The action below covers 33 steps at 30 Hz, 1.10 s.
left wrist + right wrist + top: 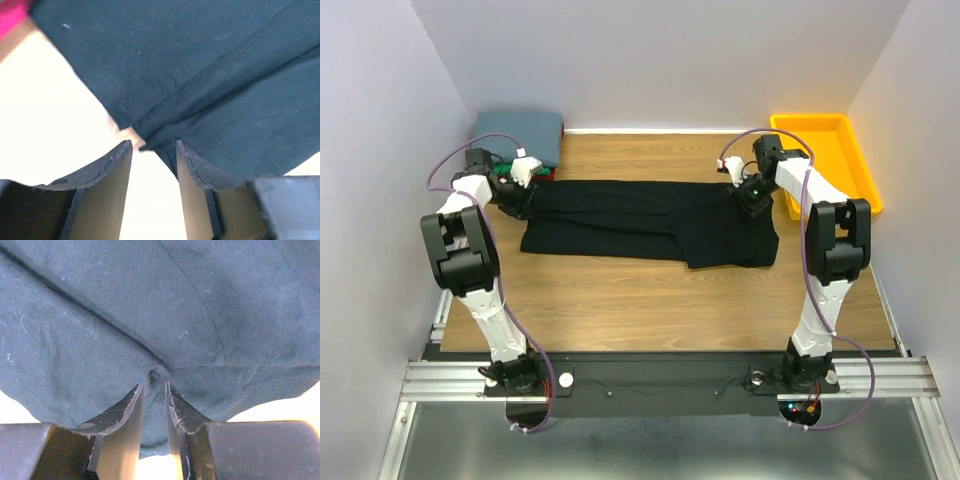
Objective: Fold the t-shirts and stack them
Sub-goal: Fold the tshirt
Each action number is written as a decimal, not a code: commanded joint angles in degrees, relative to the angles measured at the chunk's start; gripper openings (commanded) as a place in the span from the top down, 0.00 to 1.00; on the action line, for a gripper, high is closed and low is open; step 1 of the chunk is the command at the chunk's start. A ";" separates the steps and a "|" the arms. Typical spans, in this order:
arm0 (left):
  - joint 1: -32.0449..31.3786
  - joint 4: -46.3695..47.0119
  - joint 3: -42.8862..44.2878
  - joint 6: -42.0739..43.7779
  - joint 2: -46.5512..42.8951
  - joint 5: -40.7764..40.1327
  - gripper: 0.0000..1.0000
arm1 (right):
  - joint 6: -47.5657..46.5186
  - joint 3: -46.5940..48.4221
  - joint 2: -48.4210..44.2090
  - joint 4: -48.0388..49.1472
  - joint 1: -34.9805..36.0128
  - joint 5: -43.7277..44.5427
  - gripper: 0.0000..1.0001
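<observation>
The left gripper [152, 147] has its two fingers [107, 172] clearly apart, and the bright table shows in the gap between them. Nothing is clamped there. The corner of the black t-shirt [650, 220] lies just in front of the fingertips, and the right-hand finger touches the edge of the cloth or lies over it. A seam runs along this edge. At the top left corner of this wrist view there is a small piece of pink-red cloth [10, 14].

The right gripper [152, 387] has its fingers only a little apart, with a narrow gap. A small pucker of the black cloth sits right at the tips, and the shirt spreads all around them. The fingers do not press together on it.

From above, the black t-shirt lies on the wooden table [650, 310] as a long band from left to right, folded along its length. The left gripper is at its left end and the right gripper is at its far right corner.

Behind the left gripper, in the far left corner, is a folded grey-blue t-shirt [520, 130]. In the far right corner stands a yellow bin [820, 150], just beside the right arm and apart from the black shirt.
</observation>
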 commanded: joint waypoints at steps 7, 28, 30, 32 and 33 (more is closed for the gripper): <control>-0.51 6.69 -9.82 -5.91 -14.65 1.04 0.48 | 7.41 1.65 4.22 3.32 -0.90 -1.51 0.72; -3.76 6.09 -23.45 -4.60 -7.72 -7.13 0.80 | 8.30 -8.28 4.58 4.20 -0.90 -1.25 0.78; -3.94 5.38 -25.81 -3.64 -8.94 -7.31 0.80 | 7.86 -10.38 3.27 4.11 -0.82 -1.43 0.78; -3.94 4.24 -27.57 -2.75 -11.31 -8.36 0.81 | 7.33 -12.92 1.86 3.93 -0.82 -1.43 0.78; -3.85 3.54 -29.24 -2.05 -12.28 -8.63 0.82 | 6.98 -13.81 1.16 3.85 -0.90 -1.51 0.78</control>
